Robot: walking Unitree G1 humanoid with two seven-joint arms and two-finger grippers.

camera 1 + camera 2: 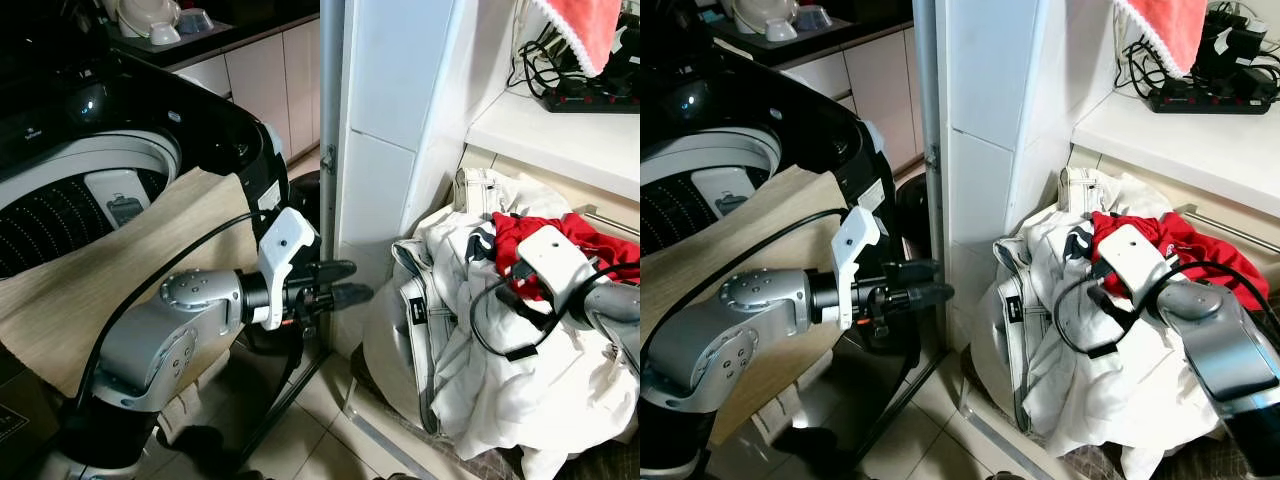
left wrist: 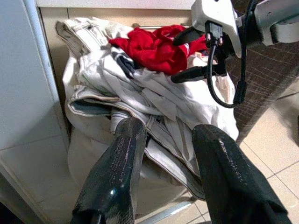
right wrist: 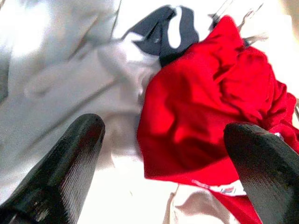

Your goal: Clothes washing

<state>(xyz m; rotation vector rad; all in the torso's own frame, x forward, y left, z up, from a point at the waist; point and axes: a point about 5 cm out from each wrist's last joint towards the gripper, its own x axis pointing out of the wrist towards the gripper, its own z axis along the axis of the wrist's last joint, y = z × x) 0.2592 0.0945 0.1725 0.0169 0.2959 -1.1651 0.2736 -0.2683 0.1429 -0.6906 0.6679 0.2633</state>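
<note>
Right gripper [image 3: 163, 158]: jaws spread wide, holding nothing, poised just over a crumpled red cloth garment [image 3: 205, 107] atop a heap of white and cream clothes [image 1: 470, 340].

Left gripper [image 1: 340, 283]: jaws parted, empty, in the open gap beside the white tiled pillar [image 1: 395, 120], pointed at the heap.

Heap: on a brown, metal-framed stand, under a white shelf [image 1: 560, 135].

Black top-loading washing machine [image 1: 110, 150]: lid up, on the robot's left.

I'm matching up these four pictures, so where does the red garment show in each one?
Left eye view: red garment atop the white clothes pile, right side.
Right eye view: right of centre.
Left wrist view: upper middle.
Right wrist view: centre right, between the end effector fingers.
Shared landmark: the white clothes pile.
</note>
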